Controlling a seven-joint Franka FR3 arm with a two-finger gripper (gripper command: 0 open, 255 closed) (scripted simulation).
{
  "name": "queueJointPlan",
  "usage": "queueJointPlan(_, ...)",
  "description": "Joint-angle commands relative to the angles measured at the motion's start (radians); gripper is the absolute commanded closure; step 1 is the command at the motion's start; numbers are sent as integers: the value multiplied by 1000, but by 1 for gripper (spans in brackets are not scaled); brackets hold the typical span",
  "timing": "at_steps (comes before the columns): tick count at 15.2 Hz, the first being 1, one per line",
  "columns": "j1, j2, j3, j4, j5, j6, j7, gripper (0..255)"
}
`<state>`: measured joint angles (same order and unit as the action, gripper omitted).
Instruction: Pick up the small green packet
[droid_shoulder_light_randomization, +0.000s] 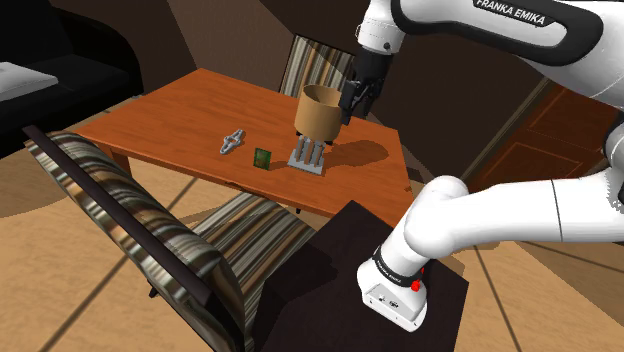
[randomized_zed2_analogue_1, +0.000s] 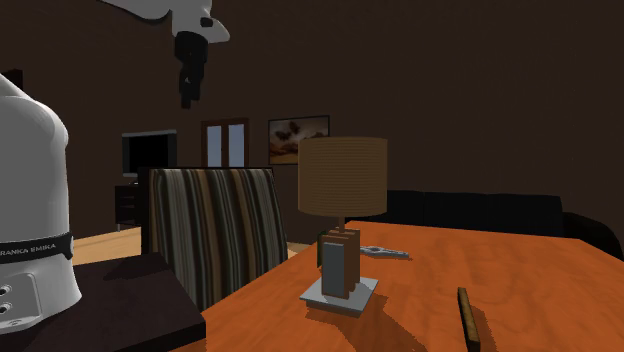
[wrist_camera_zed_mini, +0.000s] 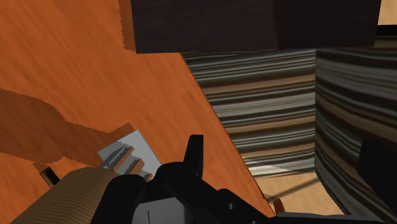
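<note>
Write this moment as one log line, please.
gripper: above table, near lamp | green packet: on table, apart from gripper | pickup: not yet done

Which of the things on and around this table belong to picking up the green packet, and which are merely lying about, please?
For the job: small green packet.
Just lying about: lamp with a brown shade; small grey metal object; striped chair.

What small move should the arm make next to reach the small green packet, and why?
Probably carry the gripper toward the shoulder view's left, over the green packet. The gripper hangs high by the lamp shade, while the packet lies on the table left of the lamp's base.
</note>
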<state>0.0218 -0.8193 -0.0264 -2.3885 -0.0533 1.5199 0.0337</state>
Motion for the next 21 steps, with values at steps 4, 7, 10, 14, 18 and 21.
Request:
queueJointPlan(4, 5, 61, -46, -32, -25, 101, -71, 0)
queueJointPlan(7, 11, 137, -91, -50, -43, 202, -142, 0)
queueJointPlan(10, 20, 227, -134, -53, -54, 302, -213, 0)
queueJointPlan(14, 36, 363, -189, -36, -53, 428, -311, 0)
queueJointPlan(18, 56, 514, -237, 7, -28, 541, -416, 0)
queueJointPlan(21, 71, 634, -266, 55, 8, 614, -502, 0)
